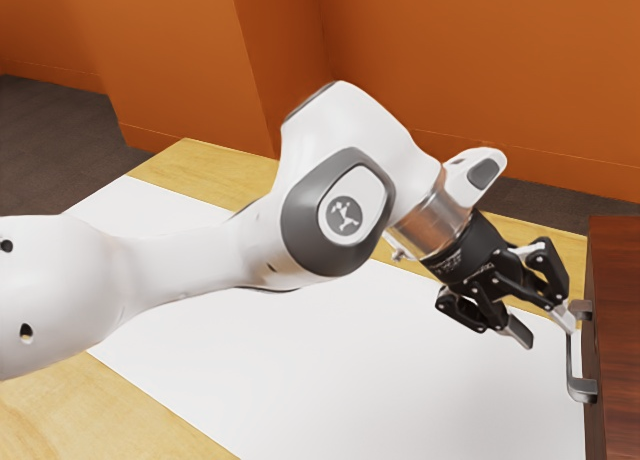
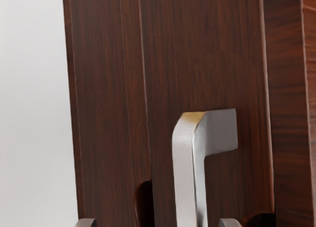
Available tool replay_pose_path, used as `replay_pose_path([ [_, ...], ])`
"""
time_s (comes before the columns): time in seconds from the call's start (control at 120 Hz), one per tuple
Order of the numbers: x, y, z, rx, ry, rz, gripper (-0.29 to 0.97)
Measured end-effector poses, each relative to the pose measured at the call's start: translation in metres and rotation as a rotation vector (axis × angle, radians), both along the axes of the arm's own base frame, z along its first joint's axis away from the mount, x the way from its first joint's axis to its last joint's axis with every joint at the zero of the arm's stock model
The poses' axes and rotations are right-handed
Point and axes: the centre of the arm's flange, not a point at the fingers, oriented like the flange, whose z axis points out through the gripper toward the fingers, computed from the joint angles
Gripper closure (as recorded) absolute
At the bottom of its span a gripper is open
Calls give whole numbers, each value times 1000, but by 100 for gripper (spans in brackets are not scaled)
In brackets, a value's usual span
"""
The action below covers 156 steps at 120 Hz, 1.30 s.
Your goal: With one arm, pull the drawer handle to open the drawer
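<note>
Closing in on the drawer handle is the step we judge to be in hand, with the pull itself not yet begun. Our gripper hangs just beside the handle's upper end with its jaws spread wide and nothing between them. One finger lies very near the metal, though we cannot tell whether it touches.

The handle is a grey metal bar standing off the dark wooden drawer front at the exterior view's right edge, above the white mat on the wooden table. In the wrist view the handle rises ahead of our hand against the drawer front. Its bar falls between our two fingertips, nearer one than the other.

Next, we think, the hand should ease forward until both fingers straddle the bar, then pinch it from two sides. After that comes a straight draw back from the drawer front, so the grip does not slip off.
</note>
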Motion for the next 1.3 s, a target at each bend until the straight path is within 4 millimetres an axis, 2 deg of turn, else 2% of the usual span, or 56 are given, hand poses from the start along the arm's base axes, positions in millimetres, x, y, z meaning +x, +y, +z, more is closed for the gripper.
replay_pose_path([
  [0.367, -2, -4, -9, 7, 13, -5, 49],
  [0.6, -10, -6, -2, 4, 5, -13, 55],
  [0.8, -11, -5, -5, 10, 11, -14, 59],
  [1.3, -25, 10, -6, 24, 20, -4, 63],
])
